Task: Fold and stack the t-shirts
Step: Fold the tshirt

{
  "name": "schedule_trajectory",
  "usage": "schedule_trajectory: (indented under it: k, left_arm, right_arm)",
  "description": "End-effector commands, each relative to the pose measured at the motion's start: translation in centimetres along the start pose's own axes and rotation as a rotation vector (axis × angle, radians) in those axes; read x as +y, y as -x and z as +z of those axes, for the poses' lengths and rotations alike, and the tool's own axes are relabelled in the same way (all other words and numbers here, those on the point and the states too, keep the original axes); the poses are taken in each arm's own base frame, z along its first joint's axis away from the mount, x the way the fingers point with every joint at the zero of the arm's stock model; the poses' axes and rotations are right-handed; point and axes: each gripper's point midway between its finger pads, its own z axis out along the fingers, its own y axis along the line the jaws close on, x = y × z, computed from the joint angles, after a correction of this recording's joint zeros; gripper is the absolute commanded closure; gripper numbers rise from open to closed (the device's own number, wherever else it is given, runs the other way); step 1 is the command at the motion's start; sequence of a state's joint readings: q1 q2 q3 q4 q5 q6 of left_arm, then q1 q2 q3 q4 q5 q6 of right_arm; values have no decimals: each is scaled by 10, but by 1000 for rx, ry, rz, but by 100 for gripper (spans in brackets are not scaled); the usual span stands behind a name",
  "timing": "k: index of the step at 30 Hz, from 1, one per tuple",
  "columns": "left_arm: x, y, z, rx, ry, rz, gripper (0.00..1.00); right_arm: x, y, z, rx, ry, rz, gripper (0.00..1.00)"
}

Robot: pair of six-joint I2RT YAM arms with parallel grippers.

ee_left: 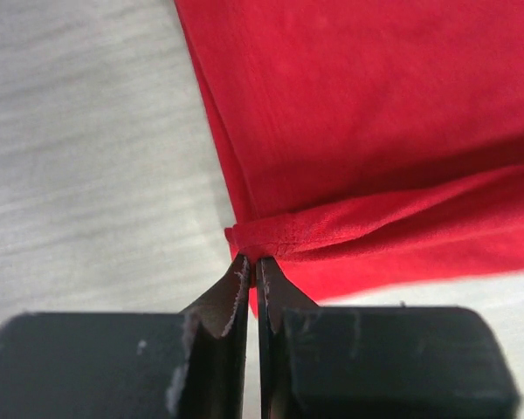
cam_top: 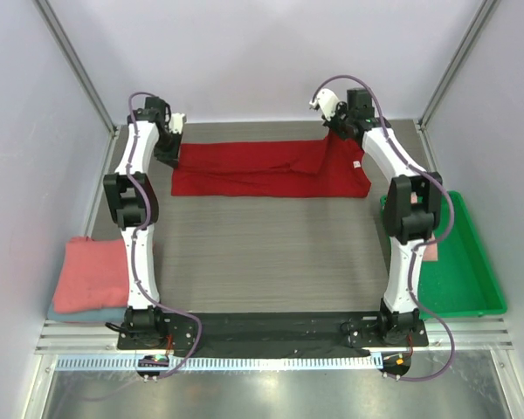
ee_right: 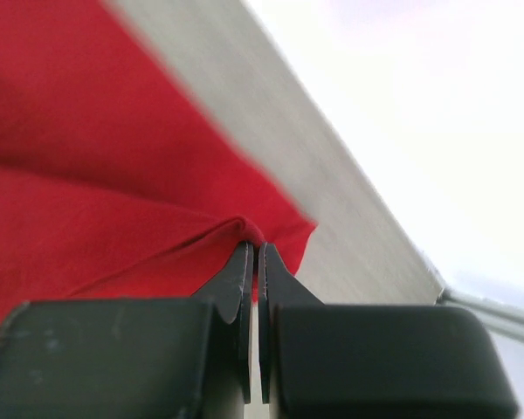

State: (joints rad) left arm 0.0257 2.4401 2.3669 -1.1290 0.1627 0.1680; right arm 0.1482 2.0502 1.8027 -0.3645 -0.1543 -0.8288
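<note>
A deep red t-shirt [cam_top: 271, 170] lies folded into a long band across the far part of the table. My left gripper [cam_top: 168, 160] is at its left end. In the left wrist view it [ee_left: 255, 259] is shut on the hemmed corner of the red t-shirt [ee_left: 375, 131]. My right gripper [cam_top: 339, 133] is at the shirt's far right corner. The right wrist view shows it [ee_right: 256, 246] shut on a raised pinch of the red t-shirt [ee_right: 87, 175]. A folded salmon-pink t-shirt [cam_top: 92, 273] rests on a pale blue-grey t-shirt [cam_top: 87, 314] at the near left.
A bright green tray [cam_top: 467, 271] sits at the right side of the table, beside the right arm. Pale walls close in the table on the left, far and right sides. The arm bases stand on a black plate [cam_top: 271, 327] at the near edge.
</note>
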Motion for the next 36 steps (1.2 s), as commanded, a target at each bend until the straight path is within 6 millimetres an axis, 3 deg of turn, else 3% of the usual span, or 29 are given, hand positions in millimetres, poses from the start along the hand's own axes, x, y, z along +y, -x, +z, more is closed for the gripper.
schedule_trajectory:
  k: [1, 3, 4, 6, 8, 12, 14, 16, 21, 29, 36]
  left_arm:
    - [12, 26, 7, -71, 80, 21, 95]
    - [17, 33, 9, -91, 114, 13, 92]
    - [24, 34, 12, -89, 159, 5, 77]
    - [37, 37, 4, -100, 231, -13, 67]
    - [20, 47, -18, -134, 258, 6, 62]
    - [8, 60, -60, -218, 257, 7, 53]
    - [-7, 61, -65, -229, 191, 36, 53]
    - [-17, 55, -60, -209, 140, 49, 55]
    - [-32, 27, -16, -86, 28, 69, 65]
    - [-33, -8, 16, 39, 2, 71, 69]
    - [-30, -13, 26, 62, 20, 73, 68]
  right_arm:
    - [-41, 20, 28, -59, -121, 50, 99]
    - [-55, 18, 39, -42, -186, 95, 81]
    - [-69, 21, 45, -65, -261, 156, 69]
    - [-78, 23, 38, -65, -307, 181, 51]
    - [-79, 35, 15, -92, -303, 191, 42]
    - [-53, 45, -12, -124, -194, 256, 41]
    - [-23, 46, -20, -135, -61, 296, 41]
    - [17, 40, -21, -130, 94, 326, 41]
    - [76, 21, -6, -59, 283, 351, 42]
    - [105, -21, 26, 65, 367, 286, 45]
    - [108, -26, 46, 73, 373, 280, 46]
